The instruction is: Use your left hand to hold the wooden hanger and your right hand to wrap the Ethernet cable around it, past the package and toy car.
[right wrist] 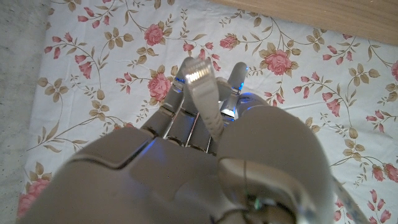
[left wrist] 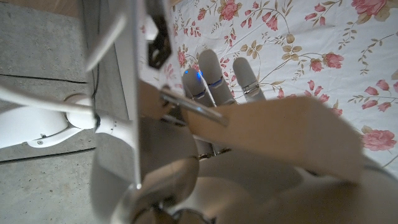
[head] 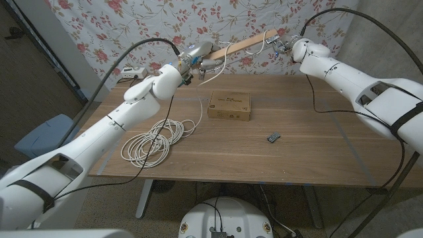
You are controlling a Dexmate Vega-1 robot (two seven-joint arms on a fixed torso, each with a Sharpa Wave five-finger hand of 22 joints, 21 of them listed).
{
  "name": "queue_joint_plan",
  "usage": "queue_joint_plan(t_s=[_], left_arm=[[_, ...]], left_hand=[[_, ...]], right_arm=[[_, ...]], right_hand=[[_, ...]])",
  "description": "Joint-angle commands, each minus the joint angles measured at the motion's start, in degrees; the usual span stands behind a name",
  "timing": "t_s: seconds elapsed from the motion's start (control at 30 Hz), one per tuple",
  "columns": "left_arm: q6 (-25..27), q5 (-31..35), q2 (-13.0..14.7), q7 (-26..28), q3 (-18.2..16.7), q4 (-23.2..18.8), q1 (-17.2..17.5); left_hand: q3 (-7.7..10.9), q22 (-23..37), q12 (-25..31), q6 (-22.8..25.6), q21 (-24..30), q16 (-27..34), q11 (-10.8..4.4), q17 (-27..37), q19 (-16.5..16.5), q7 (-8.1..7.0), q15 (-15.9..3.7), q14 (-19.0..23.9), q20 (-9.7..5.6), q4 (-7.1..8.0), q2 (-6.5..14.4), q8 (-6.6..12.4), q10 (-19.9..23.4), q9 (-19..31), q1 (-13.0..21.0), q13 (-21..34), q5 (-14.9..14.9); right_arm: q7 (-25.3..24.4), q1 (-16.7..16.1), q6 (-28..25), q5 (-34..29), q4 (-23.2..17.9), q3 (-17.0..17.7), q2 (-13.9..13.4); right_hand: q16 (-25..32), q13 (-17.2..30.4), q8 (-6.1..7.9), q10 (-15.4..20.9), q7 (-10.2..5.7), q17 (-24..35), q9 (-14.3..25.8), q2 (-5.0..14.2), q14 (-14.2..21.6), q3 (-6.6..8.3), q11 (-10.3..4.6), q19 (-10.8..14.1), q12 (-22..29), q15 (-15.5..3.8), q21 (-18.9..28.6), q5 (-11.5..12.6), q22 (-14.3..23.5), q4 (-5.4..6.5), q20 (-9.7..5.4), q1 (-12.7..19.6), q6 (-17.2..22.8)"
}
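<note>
My left hand (head: 193, 59) is raised over the table's back edge and grips one end of the wooden hanger (head: 241, 44), which slants up toward the right. In the left wrist view the fingers (left wrist: 217, 78) wrap the hanger (left wrist: 280, 134) beside its metal hook (left wrist: 189, 107). My right hand (head: 283, 45) is at the hanger's far end and pinches the Ethernet cable's clear plug (right wrist: 198, 84). The white cable (head: 200, 92) hangs from the hanger down to a loose coil (head: 155, 139) on the table. The cardboard package (head: 229, 106) and the small dark toy car (head: 273, 137) lie below.
A white device (head: 132, 71) sits at the table's back left corner. A floral curtain (head: 132, 26) hangs close behind both hands. A blue bin (head: 39, 132) stands left of the table (head: 317, 152). Black arm cables (head: 314, 86) droop over the right side.
</note>
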Motion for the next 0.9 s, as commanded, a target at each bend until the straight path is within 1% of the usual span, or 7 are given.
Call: queue_joint_plan(t_s=[0.03, 0.13, 0.37, 0.43, 0.6, 0.77, 0.9], left_arm=[[0.44, -3.11, -1.63, 0.94, 1.12, 3.49, -2.45], [0.59, -3.22, -2.06, 0.90, 1.76, 4.48, -3.28], [0.41, -3.40, -3.30, 1.33, 3.22, 7.08, -5.01], [0.44, -3.42, -3.68, 1.28, 3.68, 7.85, -5.58], [0.85, -3.33, -4.52, 1.27, 4.72, 9.30, -6.70], [3.06, -2.66, -4.93, 0.12, 5.86, 9.71, -7.84], [5.88, -2.45, -5.16, -1.96, 6.75, 9.72, -8.96]], left_hand=[[-0.17, 0.04, -0.06, 2.83, 0.46, -0.19, -0.01, 0.44, 0.07, -2.61, 0.00, 0.55, -0.14, -0.21, 0.97, -0.18, 0.34, 0.25, 0.39, 0.52, 0.03], [-0.28, 0.04, -0.27, 2.97, 0.57, -0.22, 0.01, 0.37, 0.08, -2.66, -0.01, 0.74, -0.17, -0.25, 1.01, -0.29, 0.51, 0.00, 0.45, 0.14, 0.00], [-0.41, -0.02, -0.37, 2.91, 0.64, -0.38, -0.06, 0.23, 0.12, -2.50, 0.15, 0.75, -0.08, -0.26, 1.02, -0.36, 0.60, -0.04, 0.54, 0.03, -0.03], [-0.51, 0.05, -0.31, 2.99, 0.80, -0.26, 0.00, 0.46, 0.05, -2.54, -0.03, 0.82, -0.07, -0.32, 1.09, -0.38, 0.57, -0.11, 0.64, 0.18, -0.08], [-0.59, -0.08, -0.31, 2.90, 0.80, -0.33, 0.02, 0.46, 0.11, -2.43, -0.04, 0.82, -0.03, -0.35, 1.12, -0.42, 0.57, -0.10, 0.77, 0.28, -0.09], [-0.77, -0.15, -0.29, 2.90, 0.90, -0.33, 0.09, 0.55, 0.11, -2.38, 0.03, 0.85, 0.00, -0.29, 1.19, -0.41, 0.53, -0.03, 0.80, 0.43, -0.17], [-0.87, -0.10, -0.31, 2.96, 1.10, -0.30, 0.20, 0.65, 0.05, -2.37, -0.04, 0.90, 0.01, -0.41, 1.25, -0.41, 0.58, -0.04, 0.97, 0.43, -0.23]], right_arm=[[-1.16, -4.66, 1.77, 4.43, -2.13, 1.31, -2.14], [-1.32, -6.55, 2.03, 5.60, -4.26, 2.20, -3.34], [-2.72, -11.37, 1.31, 8.38, -9.53, 5.02, -5.86], [-3.04, -12.70, 1.57, 9.23, -10.83, 5.82, -6.59], [-4.22, -16.56, 1.61, 12.06, -14.66, 8.57, -8.37], [-5.48, -20.58, 1.17, 14.77, -18.84, 11.37, -10.39], [-4.95, -22.96, 0.52, 16.52, -21.31, 12.75, -12.03]], right_hand=[[0.08, -0.03, 0.13, -0.56, 0.15, 0.04, 0.24, 0.09, -0.14, -0.05, -0.92, 0.11, -0.30, -6.59, 0.10, 0.36, 0.07, 0.06, -5.88, 0.64, 0.13], [0.08, 0.11, 0.12, -0.48, 0.17, 0.04, 0.14, 0.07, -0.13, -0.06, -1.18, -0.01, -0.24, -6.58, 0.07, 0.35, 0.07, 0.05, -5.91, 0.68, 0.21], [0.09, 1.17, 0.13, -0.80, 0.15, 0.04, 0.17, 0.08, -0.10, -0.07, -0.74, 0.10, 0.31, -6.58, 0.13, 0.33, 0.07, 0.04, -5.87, 0.74, 0.19], [0.09, -0.40, 0.12, -0.56, 0.28, 0.04, 0.04, 0.10, -0.07, -0.07, -0.87, 0.14, -0.67, -6.58, 0.15, 0.33, 0.07, 0.03, -5.83, 0.79, 0.32], [0.10, 0.07, 0.13, -0.45, 0.28, 0.05, 0.10, 0.11, -0.05, -0.06, -0.82, 0.15, -0.44, -6.57, 0.17, 0.31, 0.07, 0.01, -5.86, 0.87, 0.25], [0.09, 0.20, 0.15, -0.44, 0.24, 0.04, 0.13, 0.09, -0.05, -0.07, -0.72, 0.04, -0.37, -6.57, 0.15, 0.29, 0.07, 0.00, -5.84, 0.94, 0.23], [0.09, 0.68, 0.14, -0.45, 0.36, 0.04, 0.09, 0.10, -0.01, -0.06, -0.81, 0.11, -0.09, -6.58, 0.19, 0.28, 0.07, -0.02, -5.79, 1.00, 0.23]])
